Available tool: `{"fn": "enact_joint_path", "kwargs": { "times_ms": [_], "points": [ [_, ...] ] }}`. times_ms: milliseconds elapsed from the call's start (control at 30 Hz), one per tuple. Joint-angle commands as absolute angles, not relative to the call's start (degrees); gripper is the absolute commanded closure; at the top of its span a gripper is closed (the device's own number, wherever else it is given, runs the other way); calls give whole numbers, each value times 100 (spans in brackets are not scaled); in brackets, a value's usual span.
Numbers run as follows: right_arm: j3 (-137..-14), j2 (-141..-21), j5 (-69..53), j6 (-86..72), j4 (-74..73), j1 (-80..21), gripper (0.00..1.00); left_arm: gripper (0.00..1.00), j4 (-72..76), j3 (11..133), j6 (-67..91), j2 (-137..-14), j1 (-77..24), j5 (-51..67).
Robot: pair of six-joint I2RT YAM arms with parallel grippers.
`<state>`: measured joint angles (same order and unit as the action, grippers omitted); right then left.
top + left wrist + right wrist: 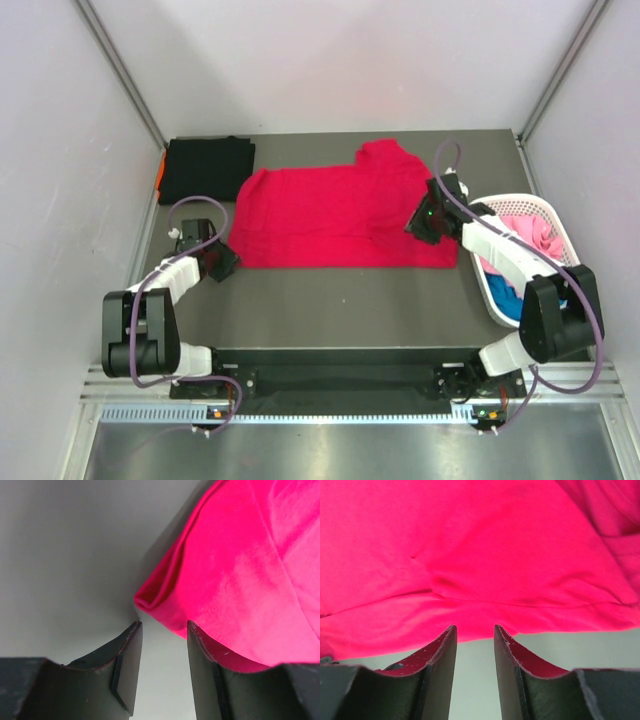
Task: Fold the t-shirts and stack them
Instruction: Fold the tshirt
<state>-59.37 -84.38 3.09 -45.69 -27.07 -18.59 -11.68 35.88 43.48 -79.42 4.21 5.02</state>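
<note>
1. Here we see the red t-shirt (340, 215) spread flat mid-table.
2. Our left gripper (164, 630) sits at its near-left corner, fingers parted, holding nothing.
3. Our right gripper (475, 632) sits at its right side, fingers likewise parted and empty.
4. A folded black t-shirt (207, 168) lies far left; the basket (515, 199) stands right.

Your left arm (165, 275) stands folded at the near-left corner of the worktop (330, 300), elbow raised, forearm running along the left edge. The left claw (162, 625) sits low, jaws parted by a narrow gap, nothing between them. Your right arm (505, 250) reaches from the near-right corner along the right edge, forearm angled inward. The right claw (475, 627) is raised, jaws likewise parted, nothing gripped.
</note>
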Motion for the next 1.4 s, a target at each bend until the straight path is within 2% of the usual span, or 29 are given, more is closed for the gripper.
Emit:
{"fn": "enact_joint_path", "kwargs": {
  "times_ms": [0,100,200,300,333,433,633,1000,1367],
  "points": [
    [-5740,-8069,27,-4544,-2584,-1670,64,53,-791,3551,4307,-7989,448,80],
    [-5573,-7849,26,-4474,-2505,-1652,64,52,-739,3612,4263,-8024,448,-193],
    [-5327,-7629,26,-4430,-2478,-1661,63,57,-686,3621,4263,-8059,448,-123],
    [-5151,-7471,201,-4552,-2942,-1635,62,75,-747,3604,4245,-8051,448,-53],
    [-5072,-7366,315,-4622,-3040,-1626,62,89,-878,3612,4236,-8007,448,-61],
    [-4783,-7059,569,-4877,-3164,-1591,57,100,-1115,3630,4184,-7788,448,-219],
    [-4500,-6715,1413,-5300,-3392,-1459,52,100,-1415,3516,4140,-7146,457,-421],
    [-4008,-6434,1943,-5519,-3209,-1371,56,100,-1942,3419,3885,-6592,448,-896],
    [-4174,-7435,1819,-5150,-2338,-1310,60,100,-1916,3489,3867,-6688,448,-896]
  ]
}}
